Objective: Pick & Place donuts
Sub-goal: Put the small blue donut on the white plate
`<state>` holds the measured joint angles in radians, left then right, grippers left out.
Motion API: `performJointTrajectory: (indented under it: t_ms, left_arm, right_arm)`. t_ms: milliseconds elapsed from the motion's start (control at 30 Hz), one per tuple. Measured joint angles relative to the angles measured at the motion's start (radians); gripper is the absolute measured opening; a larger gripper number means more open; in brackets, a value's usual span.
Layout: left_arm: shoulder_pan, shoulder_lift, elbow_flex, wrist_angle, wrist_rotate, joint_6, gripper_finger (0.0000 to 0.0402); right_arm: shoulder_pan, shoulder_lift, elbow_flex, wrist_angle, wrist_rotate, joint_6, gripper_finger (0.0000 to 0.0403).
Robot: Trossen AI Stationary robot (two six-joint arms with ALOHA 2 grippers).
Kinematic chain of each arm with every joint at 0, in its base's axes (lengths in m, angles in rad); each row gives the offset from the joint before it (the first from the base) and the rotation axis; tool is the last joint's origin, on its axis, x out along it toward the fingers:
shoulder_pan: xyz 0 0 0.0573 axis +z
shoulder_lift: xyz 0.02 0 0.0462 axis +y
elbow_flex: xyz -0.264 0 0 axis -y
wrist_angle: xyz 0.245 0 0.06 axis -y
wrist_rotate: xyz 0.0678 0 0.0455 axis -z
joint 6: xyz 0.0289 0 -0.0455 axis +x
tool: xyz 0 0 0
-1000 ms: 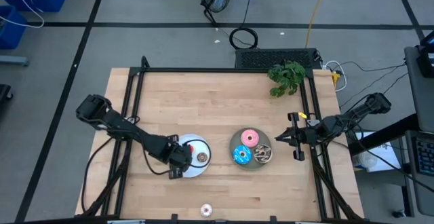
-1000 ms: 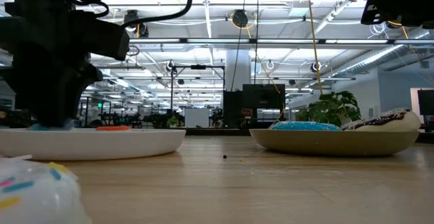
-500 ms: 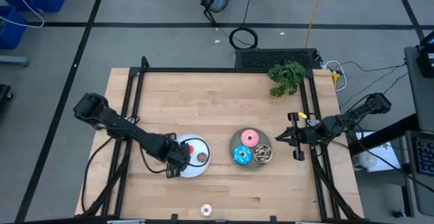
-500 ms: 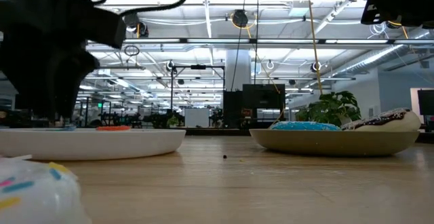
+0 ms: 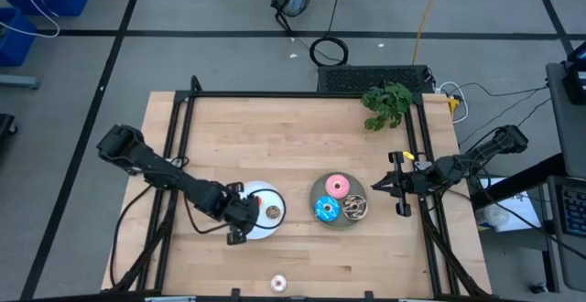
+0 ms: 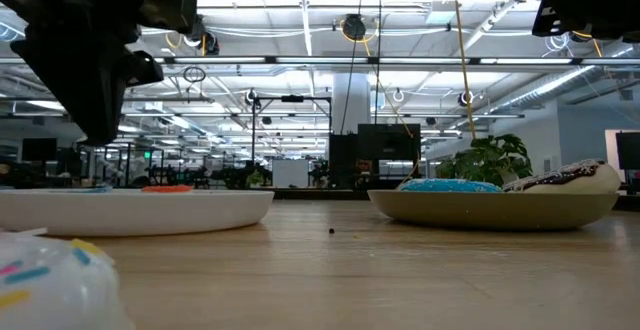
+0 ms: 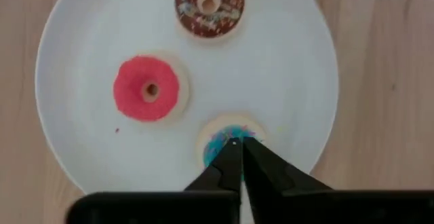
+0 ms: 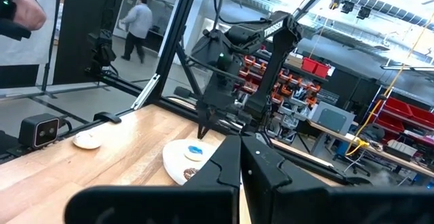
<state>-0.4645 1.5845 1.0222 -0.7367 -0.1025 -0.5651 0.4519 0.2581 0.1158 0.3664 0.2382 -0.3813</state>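
Three tiny donuts sit on the white round plate (image 7: pixel 74 156): red-orange ring (image 7: pixel 146 89), brown sprinkled ring (image 7: pixel 209 5), blue ring (image 7: pixel 227 141). We see the left gripper (image 7: pixel 239 148) above the blue one, fingers pinched together, empty. On the grey round plate (image 5: pixel 316 193): pink (image 5: pixel 337 188), blue-sprinkled (image 5: pixel 326 210), dark brown (image 5: pixel 355 209) donuts. Right gripper (image 5: pixel 383 186) hovers beside it, fingers closed, empty.

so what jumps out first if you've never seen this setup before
Two plates sit around the middle of the table: a white plate with tiny brown, red and blue donuts, and a grey plate with larger pink, blue-sprinkled and dark brown-sprinkled ones. The left gripper hangs shut over the tiny blue donut; the right gripper waits shut beside the grey plate.
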Motion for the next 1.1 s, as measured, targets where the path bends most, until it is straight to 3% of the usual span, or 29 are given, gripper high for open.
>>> performJointTrajectory:
  t_ms: [267, 633, 1100]
  left_arm:
    - [-0.001, 0.025, -0.001, 0.014, -0.029, 0.011, 0.0004]
    - [0.01, 0.141, -0.002, 0.035, 0.024, 0.059, 0.001]
    - [0.017, 0.143, 0.012, 0.018, 0.024, 0.059, 0.0004]
  right_arm:
    - [0.0, 0.0, 0.0, 0.001, 0.0, 0.0, 0.0]
    - [0.0, 0.0, 0.0, -0.002, 0.0, 0.001, 0.0]
    - [0.0, 0.0, 0.0, -0.001, 0.0, 0.002, 0.0]
